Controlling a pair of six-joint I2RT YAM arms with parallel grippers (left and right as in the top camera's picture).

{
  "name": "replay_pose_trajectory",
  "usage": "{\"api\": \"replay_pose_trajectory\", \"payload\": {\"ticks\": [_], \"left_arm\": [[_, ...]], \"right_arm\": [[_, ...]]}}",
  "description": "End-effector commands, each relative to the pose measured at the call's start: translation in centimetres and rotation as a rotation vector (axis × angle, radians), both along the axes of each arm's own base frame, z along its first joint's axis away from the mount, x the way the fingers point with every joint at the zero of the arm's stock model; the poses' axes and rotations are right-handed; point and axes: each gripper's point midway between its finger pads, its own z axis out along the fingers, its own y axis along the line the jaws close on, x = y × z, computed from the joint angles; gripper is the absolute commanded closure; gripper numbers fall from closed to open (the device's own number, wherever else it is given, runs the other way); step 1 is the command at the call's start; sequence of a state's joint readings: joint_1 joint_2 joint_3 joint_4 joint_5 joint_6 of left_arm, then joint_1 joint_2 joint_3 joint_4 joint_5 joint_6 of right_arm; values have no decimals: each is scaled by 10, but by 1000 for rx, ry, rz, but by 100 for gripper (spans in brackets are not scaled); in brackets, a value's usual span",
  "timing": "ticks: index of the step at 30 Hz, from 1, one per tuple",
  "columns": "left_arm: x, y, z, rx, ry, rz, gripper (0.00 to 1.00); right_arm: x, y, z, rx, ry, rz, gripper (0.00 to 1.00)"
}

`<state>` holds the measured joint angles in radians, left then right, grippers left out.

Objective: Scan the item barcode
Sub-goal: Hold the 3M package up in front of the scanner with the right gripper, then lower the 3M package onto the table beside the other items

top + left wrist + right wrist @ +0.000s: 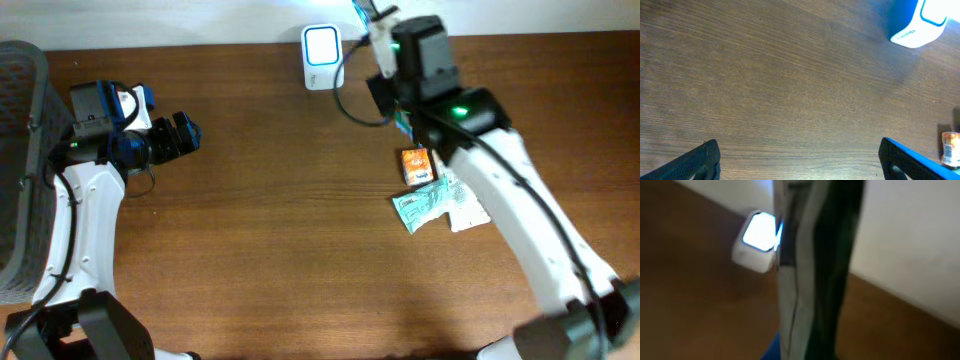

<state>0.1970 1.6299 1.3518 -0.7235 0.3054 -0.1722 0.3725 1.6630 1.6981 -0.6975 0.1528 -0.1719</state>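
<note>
The white barcode scanner (322, 55) stands at the table's back edge with its window lit. It also shows as a bright box in the right wrist view (757, 240) and in the corner of the left wrist view (917, 22). My right gripper (380, 32) is shut on a flat packet (807, 255), held upright and edge-on just right of the scanner; the packet is blurred, grey-white and dark. My left gripper (800, 162) hangs open over bare wood at the left, its fingers (700, 162) wide apart and holding nothing.
An orange packet (417, 165), a mint-green packet (425, 207) and a white one (467, 208) lie on the table under the right arm. A dark mesh basket (20, 150) stands at the left edge. The right gripper's black cable (350, 108) loops beside the scanner.
</note>
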Motion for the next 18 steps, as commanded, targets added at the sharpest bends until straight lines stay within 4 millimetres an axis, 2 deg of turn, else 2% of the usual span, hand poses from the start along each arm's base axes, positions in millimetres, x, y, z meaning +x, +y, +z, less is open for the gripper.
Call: {"api": "replay_pose_trajectory", "payload": {"ticks": [1, 3, 5, 8, 9, 10, 13, 15, 16, 18], "left_arm": [[-1, 1, -5, 2, 10, -6, 1], [-1, 1, -5, 2, 10, -6, 1], [-1, 1, -5, 2, 10, -6, 1], [-1, 1, -5, 2, 10, -6, 1], [-1, 1, -5, 2, 10, -6, 1], [-1, 1, -5, 2, 10, -6, 1], [-1, 1, -5, 2, 10, -6, 1], [-1, 1, -5, 2, 10, -6, 1], [-1, 1, -5, 2, 10, -6, 1], [-1, 1, -5, 2, 10, -6, 1]], "right_arm": [[-43, 15, -16, 248, 240, 116, 96], [-66, 5, -46, 277, 422, 110, 96], [-79, -6, -79, 258, 563, 67, 96], [-90, -10, -116, 246, 675, 34, 96], [-101, -12, -145, 236, 753, 11, 96], [-105, -13, -159, 243, 785, -17, 96], [-114, -19, -191, 257, 824, -70, 96], [-117, -43, -213, 234, 835, -178, 96], [-116, -50, -218, 227, 831, -199, 96], [-112, -80, -224, 170, 809, -288, 95]]}}
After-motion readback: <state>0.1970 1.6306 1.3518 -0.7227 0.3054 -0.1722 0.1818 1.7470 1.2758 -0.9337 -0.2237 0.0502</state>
